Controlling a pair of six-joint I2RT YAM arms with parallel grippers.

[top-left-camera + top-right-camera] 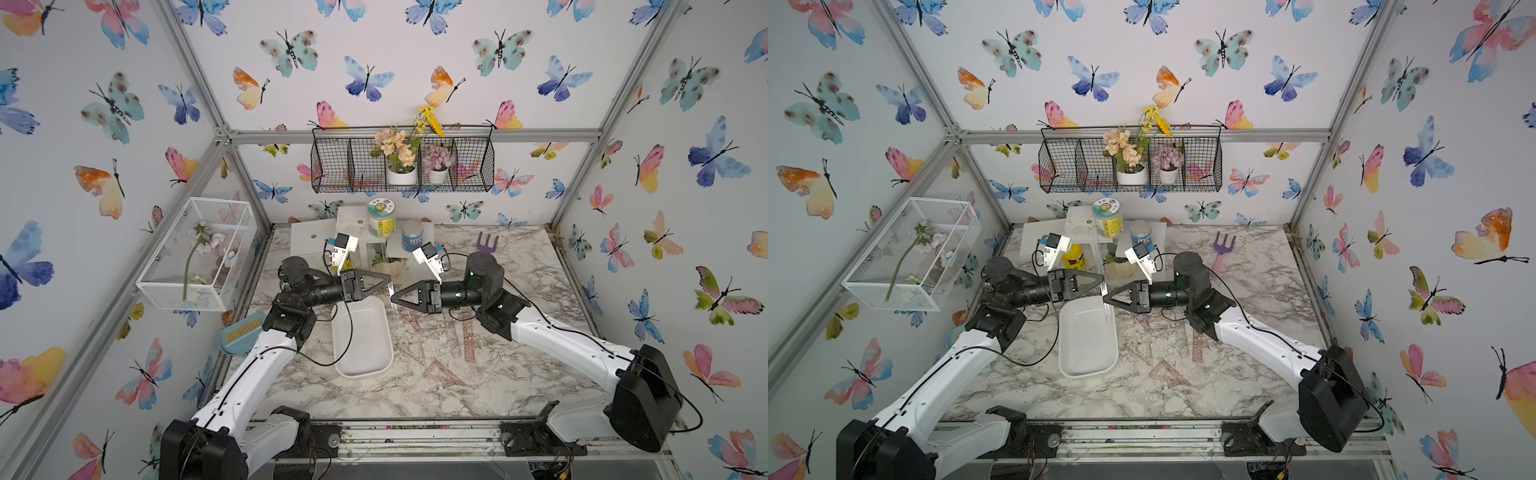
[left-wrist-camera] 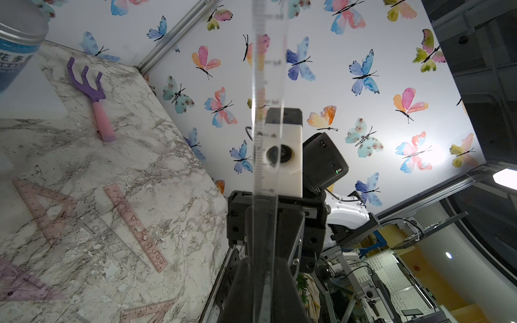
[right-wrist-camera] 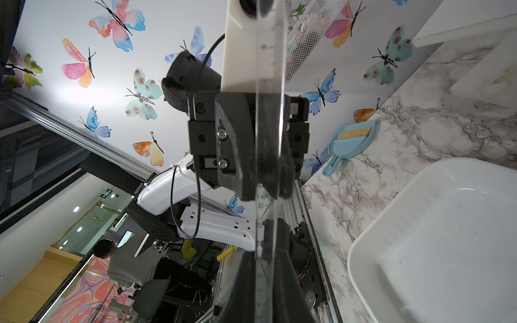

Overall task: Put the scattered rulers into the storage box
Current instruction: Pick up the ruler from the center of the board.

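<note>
marble table (image 1: 457,386) below. left gripper (image 1: 389,285) and right gripper (image 1: 393,297) both pinch one clear ruler (image 2: 268,70) between them, storage box (image 1: 361,332) just under them. it looks light, thin, slippery; hold its flat sides.

Clear ruler (image 2: 268,84), glossy see-through plastic; pink rulers (image 2: 134,226) at three o'clock of the storage box (image 1: 362,332), same thin plastic, tinted. Box is smooth white plastic with a soft sheen, and the surface (image 1: 436,395) shows a marble-pattern finish, chipped in spots.
</note>
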